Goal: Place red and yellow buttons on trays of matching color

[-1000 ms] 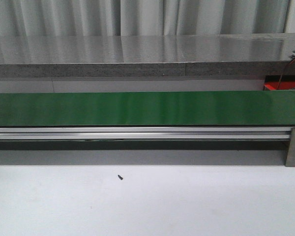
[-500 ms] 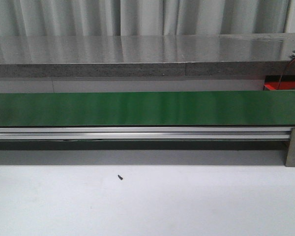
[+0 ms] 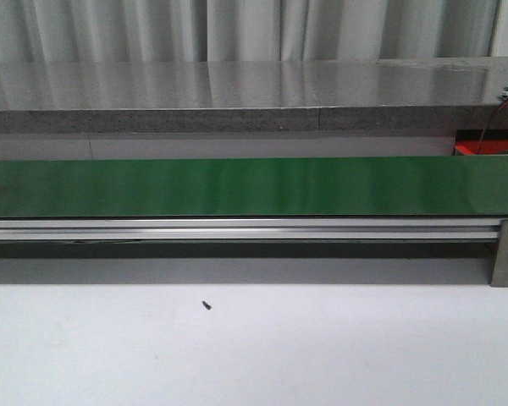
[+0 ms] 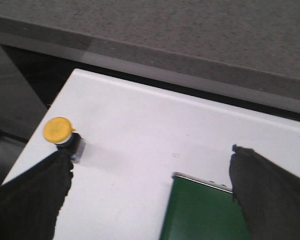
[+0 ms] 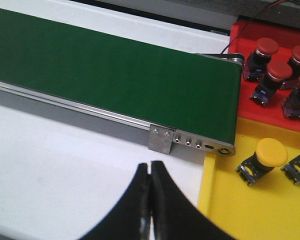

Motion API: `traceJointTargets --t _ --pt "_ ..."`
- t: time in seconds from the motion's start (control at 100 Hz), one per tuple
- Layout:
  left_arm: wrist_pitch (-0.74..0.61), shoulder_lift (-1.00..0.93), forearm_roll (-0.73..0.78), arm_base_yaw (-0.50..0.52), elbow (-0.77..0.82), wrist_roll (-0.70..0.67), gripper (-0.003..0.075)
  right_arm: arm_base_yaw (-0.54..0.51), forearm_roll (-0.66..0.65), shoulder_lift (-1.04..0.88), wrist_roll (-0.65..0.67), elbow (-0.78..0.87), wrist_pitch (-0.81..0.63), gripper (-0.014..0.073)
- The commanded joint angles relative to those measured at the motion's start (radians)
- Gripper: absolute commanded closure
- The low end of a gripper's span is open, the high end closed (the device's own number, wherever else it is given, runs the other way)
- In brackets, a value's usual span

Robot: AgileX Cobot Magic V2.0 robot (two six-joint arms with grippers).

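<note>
The left claw (image 4: 150, 195) is spread beside a yellow button (image 4: 60, 132); the right claw (image 5: 150, 200) is pressed together. Front view is nearly unchanged: belt (image 3: 254, 186) is bare but for a dark edge at the far left, so no delivery is registered.

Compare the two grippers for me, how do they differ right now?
The left gripper is spread wide open; the right gripper has its fingers pressed together. The left hangs near a yellow button on the white table; the right near the yellow tray. Both are black and hold nothing.
</note>
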Motion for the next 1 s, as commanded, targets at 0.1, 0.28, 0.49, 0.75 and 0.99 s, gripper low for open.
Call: traceJointTargets --t 0.1,0.28,0.49,0.75,0.99 --pt "-0.072 0.061 0.022 0.093 -0.091 -0.001 0.0096 -0.001 0.013 0.002 -0.007 -0.025 -0.062 0.0662" --pt "-0.065 0.19 0.027 0.155 -0.174 -0.001 0.0097 -0.001 0.013 0.002 -0.007 -0.025 -0.062 0.0662" --pt "-0.033 0.323 0.028 0.165 -0.277 -0.001 0.0097 -0.001 0.013 0.002 -0.007 -0.025 -0.062 0.0662" --pt "-0.033 0.412 0.044 0.165 -0.377 -0.001 0.0099 -0.001 0.013 0.002 -0.007 -0.025 -0.062 0.0662" --pt "-0.02 0.501 0.051 0.165 -0.488 -0.001 0.0099 -0.001 0.013 0.002 -0.007 -0.025 -0.062 0.0662"
